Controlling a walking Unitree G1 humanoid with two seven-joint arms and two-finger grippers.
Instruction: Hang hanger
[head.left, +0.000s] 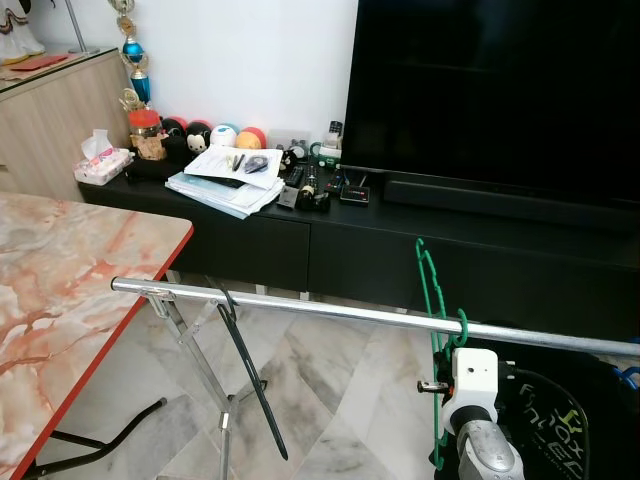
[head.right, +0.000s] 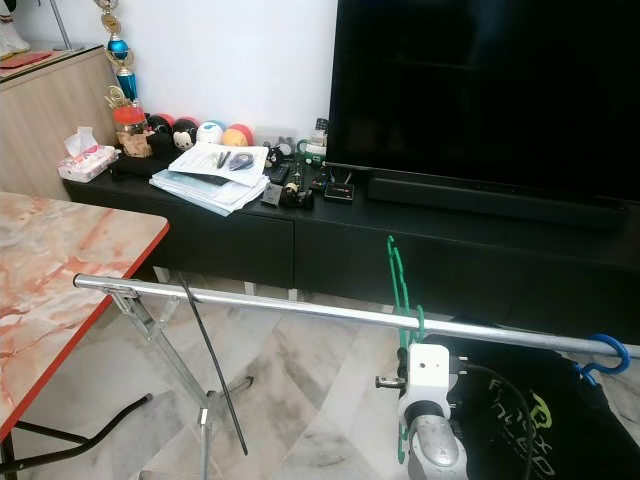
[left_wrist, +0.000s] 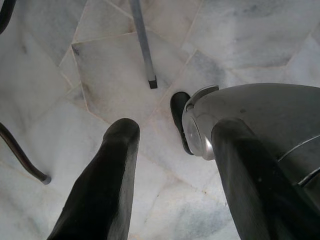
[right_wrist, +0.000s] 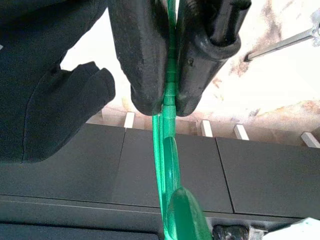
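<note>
The right tool (right_wrist: 167, 95) pinches the green hanger (right_wrist: 169, 200) tight between its black fingers (right_wrist: 142, 55); that hanger's hook sits over the chrome rail (head.left: 330, 312), towards its right end. The left tool (left_wrist: 165, 165) hangs spread above the marble floor (left_wrist: 240, 40). Green lettering on the black shirt (head.right: 545, 420) is too blurred to read. The right eye view catches a blue hook (head.right: 605, 358) on the rail's end. Nearby stand the marble-topped bench (head.left: 70, 290), the television (head.left: 500, 90) and a tissue box (head.left: 102, 163).
</note>
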